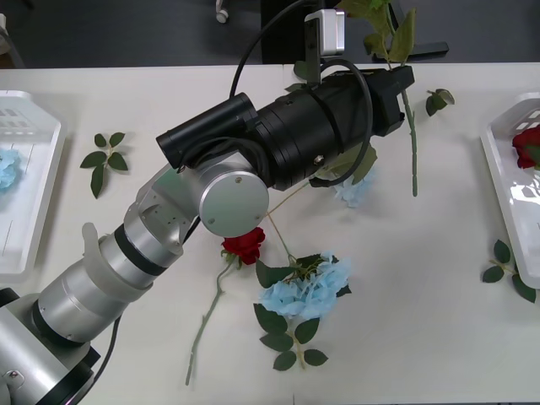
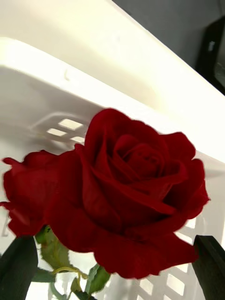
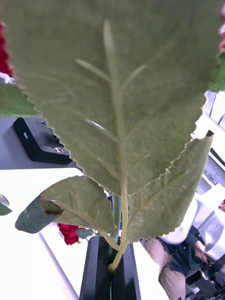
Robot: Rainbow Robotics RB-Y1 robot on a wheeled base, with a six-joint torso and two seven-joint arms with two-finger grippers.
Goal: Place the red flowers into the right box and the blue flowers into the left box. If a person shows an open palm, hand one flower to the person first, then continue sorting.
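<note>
My left gripper [image 1: 403, 80] reaches to the table's far middle, its black fingers [image 3: 101, 272] shut on a thin green stem [image 1: 412, 143] that hangs below it. Big leaves [image 3: 112, 93] of that stem rise above the gripper, and red shows past their edges. My right gripper [image 2: 115, 255] is open just above two red flowers [image 2: 136, 187] lying in the right box [image 1: 506, 181]. A third red flower [image 1: 245, 246] lies mid-table beside a blue flower [image 1: 308, 287]. Another blue flower [image 1: 354, 190] peeks from under my left arm. The left box [image 1: 38, 194] holds a blue flower [image 1: 7, 169].
Loose leaf sprigs lie near the left box [image 1: 105, 156], at the far right of the table [image 1: 439, 99] and beside the right box [image 1: 506, 270]. My left arm spans the table's middle. A seated person [image 3: 187, 253] shows in the room behind.
</note>
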